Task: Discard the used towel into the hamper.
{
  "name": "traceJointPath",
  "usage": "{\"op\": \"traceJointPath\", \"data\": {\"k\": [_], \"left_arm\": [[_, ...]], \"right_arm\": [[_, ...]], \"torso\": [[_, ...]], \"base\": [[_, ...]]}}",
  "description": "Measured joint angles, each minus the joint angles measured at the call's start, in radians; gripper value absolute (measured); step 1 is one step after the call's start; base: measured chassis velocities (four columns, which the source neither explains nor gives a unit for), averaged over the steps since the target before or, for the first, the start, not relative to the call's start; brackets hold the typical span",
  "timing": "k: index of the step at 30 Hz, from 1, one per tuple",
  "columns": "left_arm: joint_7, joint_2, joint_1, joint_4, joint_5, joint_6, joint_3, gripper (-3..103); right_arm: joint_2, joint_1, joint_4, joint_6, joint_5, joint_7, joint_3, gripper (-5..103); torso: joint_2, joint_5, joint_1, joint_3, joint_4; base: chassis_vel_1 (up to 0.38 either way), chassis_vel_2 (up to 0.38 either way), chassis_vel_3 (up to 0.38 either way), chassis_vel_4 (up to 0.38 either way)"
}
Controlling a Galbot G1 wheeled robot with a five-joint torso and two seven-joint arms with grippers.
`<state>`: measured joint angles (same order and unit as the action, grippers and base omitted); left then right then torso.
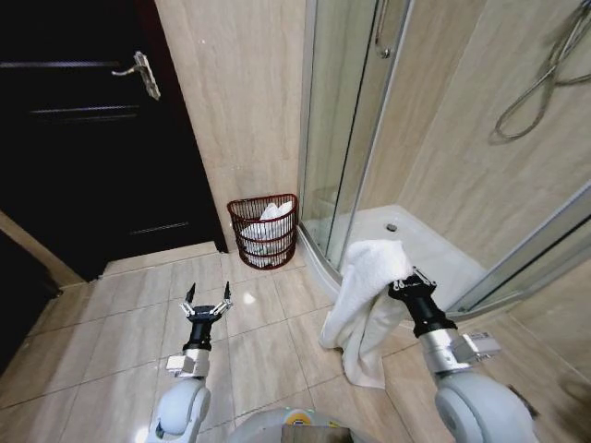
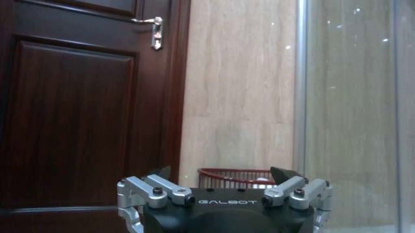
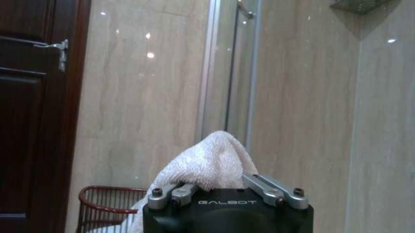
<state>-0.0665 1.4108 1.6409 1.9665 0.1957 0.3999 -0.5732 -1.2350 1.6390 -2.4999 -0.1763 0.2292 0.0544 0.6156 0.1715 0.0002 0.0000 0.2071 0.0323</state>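
Observation:
A white towel (image 1: 365, 305) hangs from my right gripper (image 1: 404, 281), which is shut on its top fold; the cloth drapes down nearly to the floor tiles. In the right wrist view the towel (image 3: 207, 162) bunches up between the fingers. The hamper (image 1: 264, 230), a reddish-brown slatted basket with white cloth inside, stands on the floor against the beige wall, ahead and to the left of the towel. Its rim also shows as the hamper (image 2: 234, 175) and the hamper (image 3: 107, 204). My left gripper (image 1: 207, 302) is open and empty, held low over the tiles short of the hamper.
A dark wooden door (image 1: 83, 138) with a metal handle (image 1: 140, 72) stands left of the hamper. A glass shower enclosure (image 1: 346, 120) with a white tray (image 1: 420, 245) and raised curb rises right of it. Beige floor tiles (image 1: 120, 332) lie open ahead.

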Motion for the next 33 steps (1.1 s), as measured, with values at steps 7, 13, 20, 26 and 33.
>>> {"op": "traceJointPath", "data": {"k": [7,13,20,26,33], "left_arm": [[0.000,0.008,0.014,0.012,-0.002,0.007,-0.007,100],[-0.001,0.016,0.029,0.013,-0.003,0.023,-0.013,100],[-0.001,0.023,0.035,0.007,-0.006,0.033,-0.013,100],[-0.001,0.028,0.035,0.007,-0.010,0.037,-0.011,100],[-0.001,0.036,0.034,0.002,-0.010,0.040,-0.007,100]], "right_arm": [[0.004,0.002,0.000,0.004,0.003,0.000,0.000,8],[0.006,0.002,0.000,0.005,0.006,0.002,-0.004,8],[0.008,0.001,0.000,0.008,0.009,0.008,-0.004,8],[0.015,0.000,-0.001,0.006,0.042,0.049,-0.011,8],[0.017,-0.007,0.000,0.007,0.043,0.053,-0.022,8]], "torso": [[0.000,-0.0006,0.000,0.000,0.0001],[0.000,-0.0008,0.000,0.000,-0.0001],[0.000,0.0014,0.000,0.001,0.0003],[0.000,-0.0015,0.000,0.000,0.0003],[0.000,0.0001,0.000,0.000,0.0001]], "base": [[0.169,0.174,-0.181,-0.167],[0.225,0.222,-0.234,-0.242],[0.244,0.199,-0.200,-0.249],[0.167,0.150,-0.198,-0.170],[-0.009,0.024,0.028,-0.018]]}}
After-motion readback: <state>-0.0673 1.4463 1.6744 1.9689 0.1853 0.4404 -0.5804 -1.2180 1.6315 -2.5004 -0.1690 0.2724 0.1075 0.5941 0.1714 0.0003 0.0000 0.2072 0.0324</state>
